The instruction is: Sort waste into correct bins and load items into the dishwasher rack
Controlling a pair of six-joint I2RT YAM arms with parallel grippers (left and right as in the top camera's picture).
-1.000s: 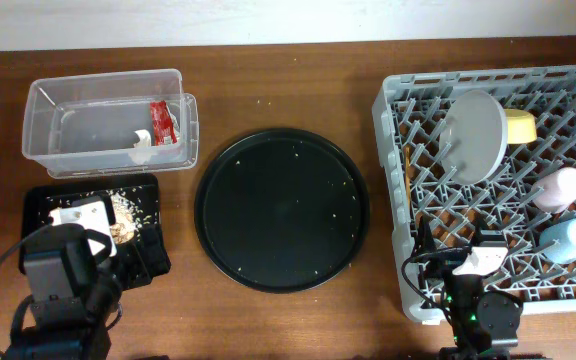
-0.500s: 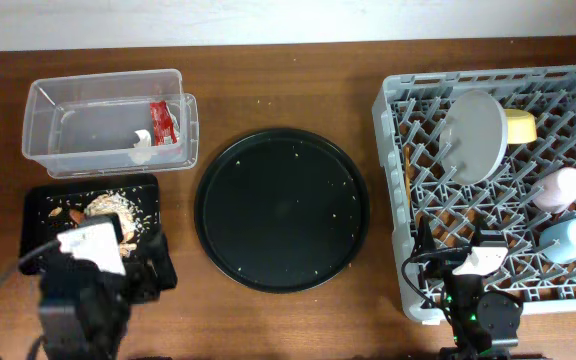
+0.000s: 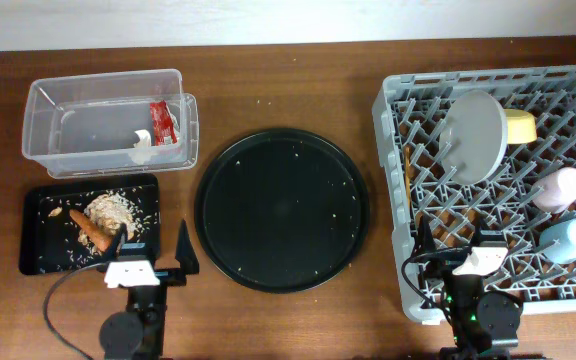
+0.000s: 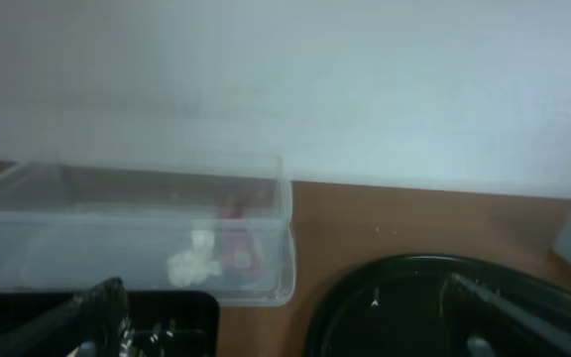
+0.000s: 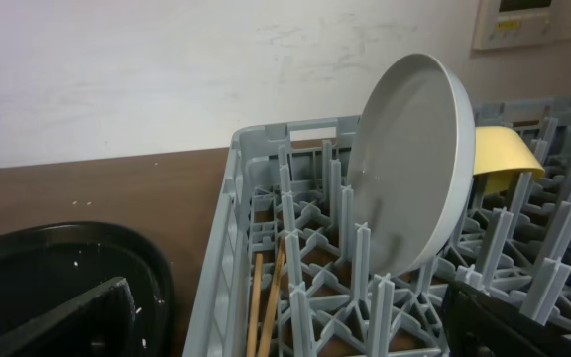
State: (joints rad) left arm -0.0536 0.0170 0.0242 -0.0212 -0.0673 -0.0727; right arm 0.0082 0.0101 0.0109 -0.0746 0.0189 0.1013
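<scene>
The clear tub (image 3: 78, 130) at the far left holds the red wrapper (image 3: 160, 120) and the white tissue (image 3: 143, 146). The black tray (image 3: 43, 250) in front of it holds beige food scraps (image 3: 113, 209) and the orange carrot (image 3: 89, 229). The dishwasher rack (image 3: 393, 110) on the right holds the grey plate (image 3: 473, 135), yellow bowl (image 3: 522, 126), pink cup (image 3: 559, 188), blue cup (image 3: 568, 241) and chopsticks (image 3: 409, 186). My left gripper (image 3: 153, 256) is open and empty at the black tray's near right corner. My right gripper (image 3: 455, 245) is open and empty over the rack's front left part.
A large round black tray (image 3: 281, 208) with a few crumbs lies between the bins and the rack. In the left wrist view the tub (image 4: 127, 223) and the round tray (image 4: 414, 297) lie ahead. The right wrist view shows the plate (image 5: 409, 169) and chopsticks (image 5: 266, 297).
My left arm has moved down and a little to the right, to the black tray's near right corner, uncovering the scraps and the carrot. The right arm has not moved.
</scene>
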